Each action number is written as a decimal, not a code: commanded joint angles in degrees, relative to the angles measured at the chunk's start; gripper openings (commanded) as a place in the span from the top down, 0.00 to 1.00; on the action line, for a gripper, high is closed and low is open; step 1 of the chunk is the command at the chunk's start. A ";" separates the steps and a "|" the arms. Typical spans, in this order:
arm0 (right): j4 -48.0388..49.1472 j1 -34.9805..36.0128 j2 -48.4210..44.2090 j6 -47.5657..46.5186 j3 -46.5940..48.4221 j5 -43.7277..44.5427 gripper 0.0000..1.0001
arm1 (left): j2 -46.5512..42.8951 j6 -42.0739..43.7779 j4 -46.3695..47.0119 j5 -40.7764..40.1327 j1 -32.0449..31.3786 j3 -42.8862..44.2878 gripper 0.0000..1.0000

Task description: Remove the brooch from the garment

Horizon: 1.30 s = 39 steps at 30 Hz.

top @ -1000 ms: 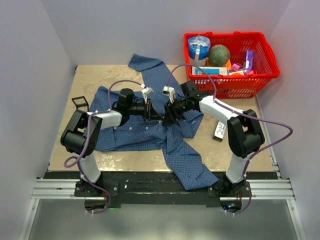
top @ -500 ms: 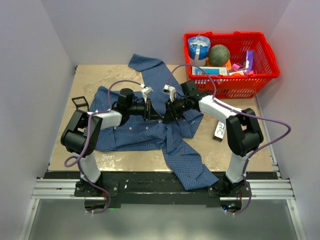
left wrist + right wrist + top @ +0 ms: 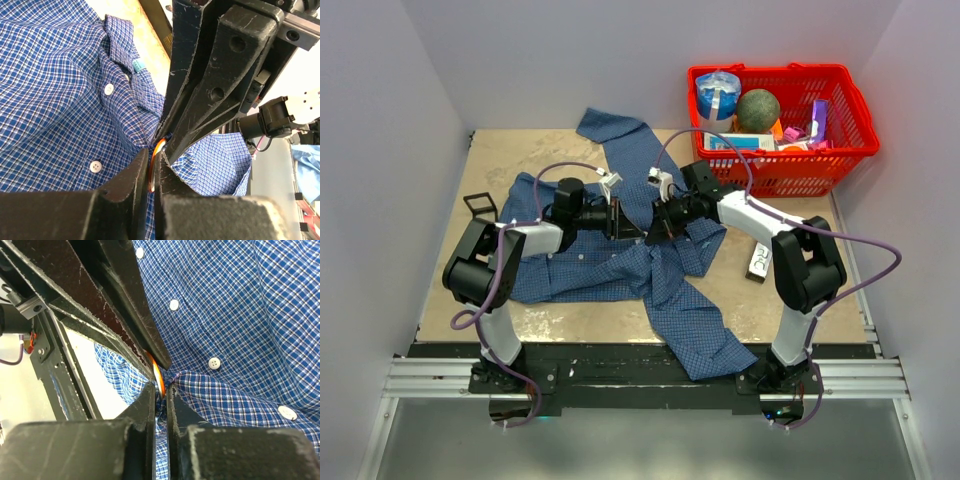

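The garment [image 3: 585, 265], a blue checked shirt, lies crumpled across the middle of the table. The two grippers meet tip to tip above its collar area. In the left wrist view the brooch [image 3: 158, 149] shows as a thin orange edge pinched between the jaws of my left gripper [image 3: 151, 161], which is shut on it. My right gripper [image 3: 160, 390] is shut on a fold of shirt fabric [image 3: 240, 315] right at the brooch [image 3: 158, 374], whose lower edge touches its tips. From above, the left gripper [image 3: 625, 222] and right gripper [image 3: 652, 222] hide the brooch.
A red basket [image 3: 860, 150] of assorted items stands at the back right. A small black-and-white box [image 3: 758, 262] lies right of the shirt, and a black clip-like thing [image 3: 480, 207] at the left. One sleeve [image 3: 705, 345] hangs over the near edge.
My right gripper has closed from open onto the fabric at the brooch. The left gripper has stayed shut on the brooch; both arms barely shifted.
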 commanded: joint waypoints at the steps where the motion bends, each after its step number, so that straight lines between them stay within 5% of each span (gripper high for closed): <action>1: 1.58 0.11 -0.09 -3.23 2.00 2.91 1.00 | -0.86 -2.34 1.80 0.97 -0.41 1.27 0.80; 9: 0.44 0.11 -0.96 -5.52 1.03 1.24 1.00 | -0.33 -2.43 2.59 3.08 0.65 2.16 0.72; 14: 0.35 0.11 -1.49 -5.87 0.24 0.71 1.00 | 0.19 -2.25 2.85 4.22 1.00 2.33 0.94; 20: 0.35 0.11 -1.05 -5.44 0.41 1.06 1.00 | 0.28 -2.61 4.17 5.10 1.00 2.16 1.00; 23: 0.18 0.02 -0.44 -3.77 1.03 0.37 0.72 | -0.24 -2.70 4.08 4.41 1.00 1.90 1.00; 26: 1.92 -0.50 -0.18 -0.97 0.94 -3.49 0.62 | -0.51 -2.61 3.82 3.70 1.00 1.37 1.00; 39: 5.01 -1.47 0.79 3.88 0.59 -4.92 0.71 | -0.51 -2.96 4.08 3.43 1.09 1.37 1.00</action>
